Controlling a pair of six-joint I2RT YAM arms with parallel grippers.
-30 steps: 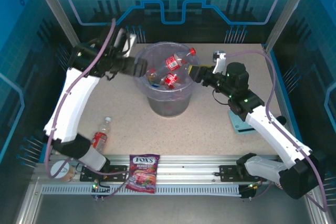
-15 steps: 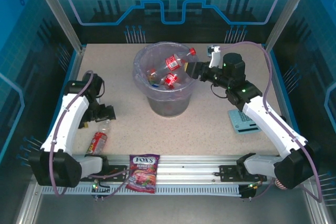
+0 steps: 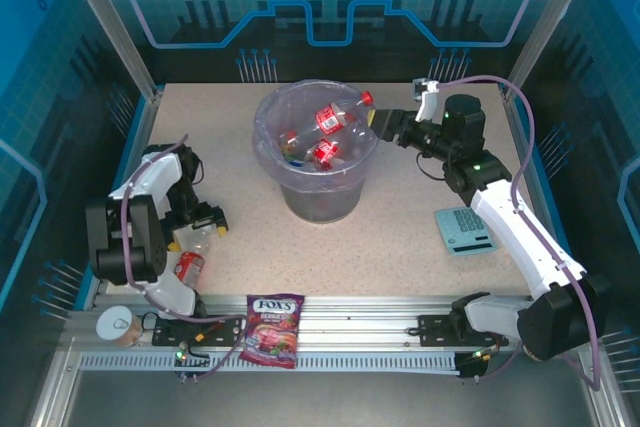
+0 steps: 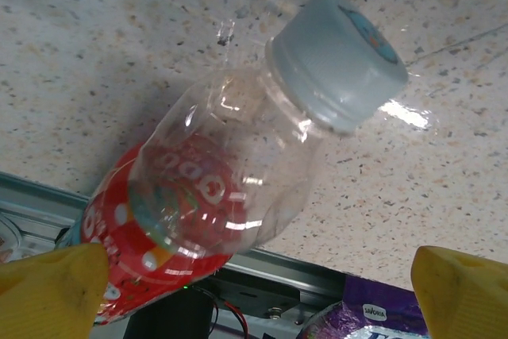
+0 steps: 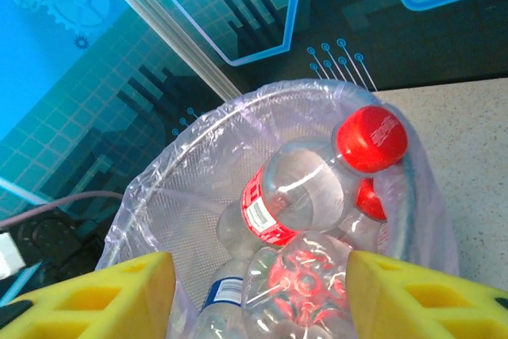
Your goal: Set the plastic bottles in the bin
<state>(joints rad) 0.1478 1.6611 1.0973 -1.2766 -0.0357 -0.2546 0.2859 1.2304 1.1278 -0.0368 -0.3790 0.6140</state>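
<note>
The left jaws stand wide open, one yellow fingertip (image 4: 49,282) at either side of a clear bottle (image 4: 230,172) that lies tilted on the speckled counter (image 4: 119,53). Its pale grey cap (image 4: 337,57) points away from the jaws. Its red label (image 4: 135,232) lies nearest them, the white print too blurred to read. Whether the tip by the label touches the bottle, I cannot tell. Just past the other tip lies a purple candy bag (image 3: 274,325), marked "FOX'S" in the overhead view.

The right jaws are open too, gripping nothing. Directly ahead of their yellow fingertips (image 5: 95,291) is the bin (image 5: 159,188), grey with a lilac liner. Several bottles lie heaped inside it. The topmost bottle (image 5: 305,192) has a red cap and a red label with small unreadable white print. A blue-labelled bottle (image 5: 222,295) lies lower, closer to the jaws.
</note>
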